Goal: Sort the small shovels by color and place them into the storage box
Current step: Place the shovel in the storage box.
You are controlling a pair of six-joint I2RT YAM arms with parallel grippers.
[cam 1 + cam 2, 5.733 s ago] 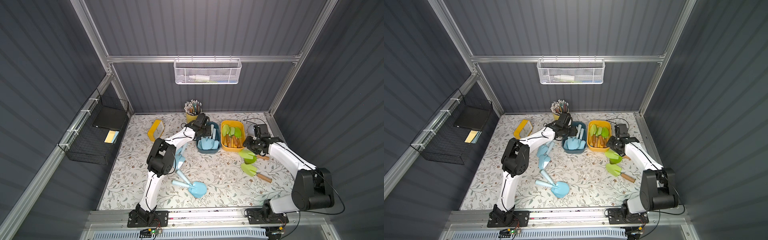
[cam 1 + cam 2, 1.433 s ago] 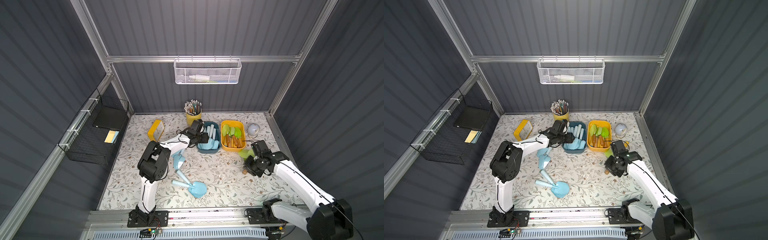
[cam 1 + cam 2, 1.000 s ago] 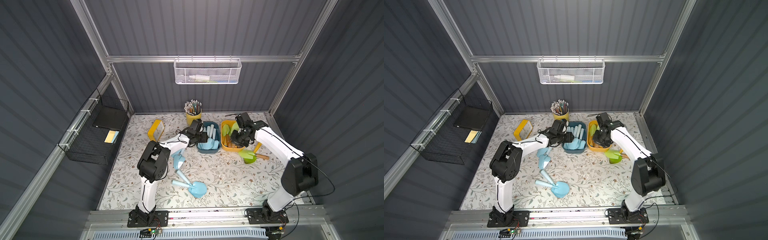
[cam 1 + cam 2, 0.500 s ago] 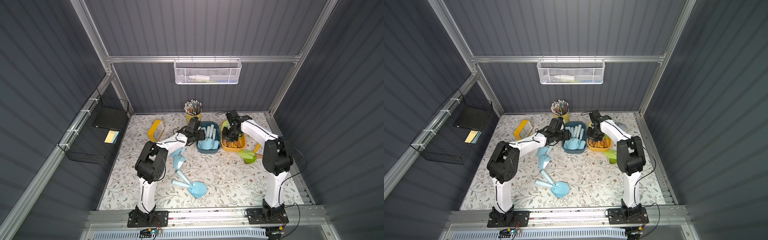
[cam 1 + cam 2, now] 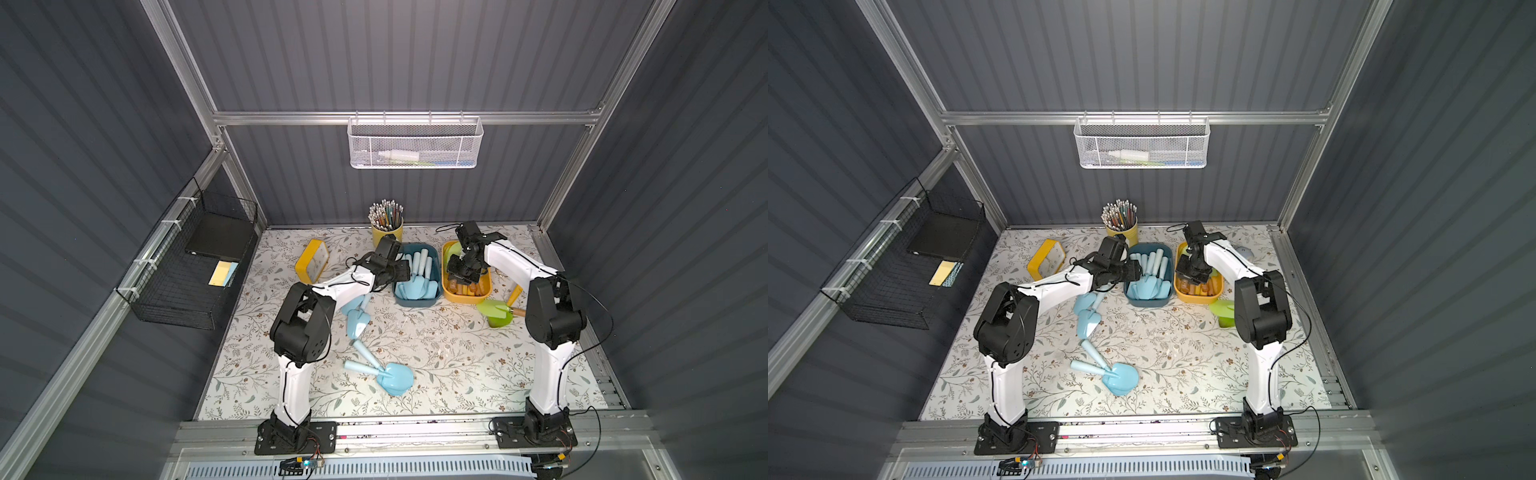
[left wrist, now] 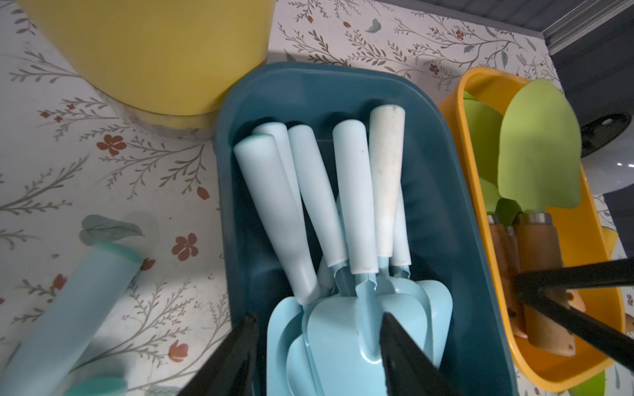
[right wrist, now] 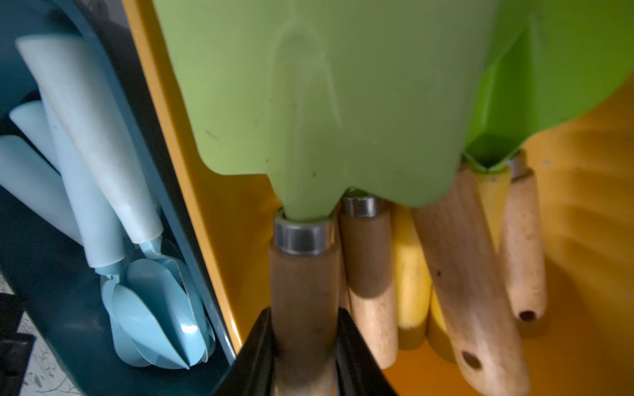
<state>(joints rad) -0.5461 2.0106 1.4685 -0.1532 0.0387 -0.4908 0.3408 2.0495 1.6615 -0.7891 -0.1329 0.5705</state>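
While a green shovel [image 7: 308, 103] is gripped by the right tool [image 7: 304, 317] in the yellow box [image 7: 219, 192], the left tool [image 6: 319, 317] is held open above blue shovels [image 6: 274, 212].

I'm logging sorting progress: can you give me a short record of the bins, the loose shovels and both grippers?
blue bin: blue shovels only
yellow bin: green shovels, wooden handles
loose blue: about four, near the left arm
loose green: beside the right arm, count unclear
left gripper: open, over the blue bin
right gripper: fingers on a green shovel's handle, in the yellow bin
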